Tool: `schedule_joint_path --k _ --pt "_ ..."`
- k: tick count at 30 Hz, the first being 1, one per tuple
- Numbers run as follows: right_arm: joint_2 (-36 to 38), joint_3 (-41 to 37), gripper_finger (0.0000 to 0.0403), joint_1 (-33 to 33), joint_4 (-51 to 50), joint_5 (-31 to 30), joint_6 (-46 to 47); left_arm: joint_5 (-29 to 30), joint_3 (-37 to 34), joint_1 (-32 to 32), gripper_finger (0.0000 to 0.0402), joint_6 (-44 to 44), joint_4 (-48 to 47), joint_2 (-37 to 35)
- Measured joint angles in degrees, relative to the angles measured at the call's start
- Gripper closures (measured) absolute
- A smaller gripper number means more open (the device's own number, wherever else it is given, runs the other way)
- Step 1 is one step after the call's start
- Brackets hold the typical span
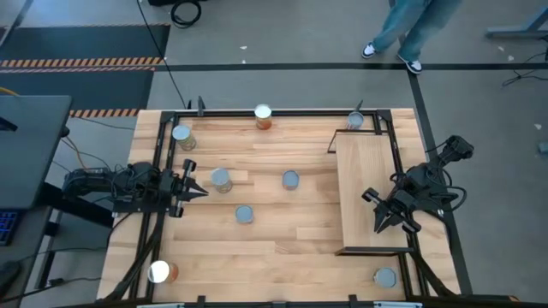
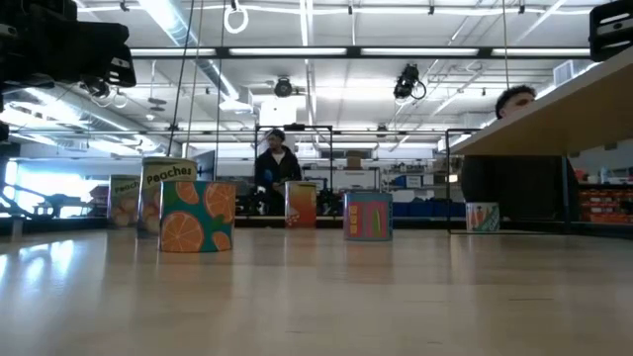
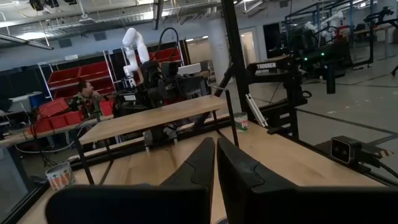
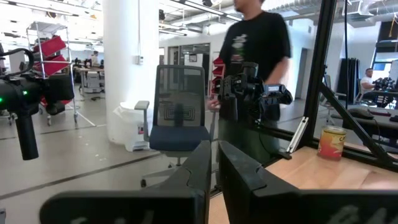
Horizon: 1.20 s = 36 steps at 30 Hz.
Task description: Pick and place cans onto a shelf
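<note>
Cans sit scattered across the plank table [image 1: 282,239], none on the shelf [image 1: 370,192], whose bare board stands at the right side. Nearest, an orange-printed can [image 2: 197,216] half hides a "Peaches" tin [image 2: 158,188] in the low view. Both arms hang above the wood, left gripper [image 1: 190,190] and right gripper [image 1: 378,214] each with fingers nearly together, holding nothing. Beyond the far edge, only a person's legs [image 1: 402,30] show, cut off.

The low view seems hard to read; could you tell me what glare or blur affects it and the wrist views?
Low view: backlit by ceiling lights, the shelf dark underneath. Right wrist view: the person is blurred. Left wrist view: evenly lit.
</note>
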<state>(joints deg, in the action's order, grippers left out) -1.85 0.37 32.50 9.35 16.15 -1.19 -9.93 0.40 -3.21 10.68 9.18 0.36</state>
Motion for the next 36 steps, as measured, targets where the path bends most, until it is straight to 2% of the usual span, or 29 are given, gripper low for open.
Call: schedule_joint_path --k 24,30,32,36 --pt "0.01 0.0 0.0365 0.02 0.01 0.01 0.0 0.0 0.01 -0.01 0.0376 2.02 1.15 0.0" --pt "-0.02 0.01 0.0365 -0.01 0.02 0.0 0.0 0.31 0.0 -0.01 0.0377 -2.5 4.71 0.0" --pt "0.01 -0.01 0.0365 0.02 0.0 -0.01 0.0 2.51 0.01 -0.04 0.0377 -2.49 6.37 0.0" --pt "0.01 0.02 0.0365 0.02 -0.01 -0.01 -0.01 12.34 0.01 -0.01 0.0377 -2.51 6.02 0.0"
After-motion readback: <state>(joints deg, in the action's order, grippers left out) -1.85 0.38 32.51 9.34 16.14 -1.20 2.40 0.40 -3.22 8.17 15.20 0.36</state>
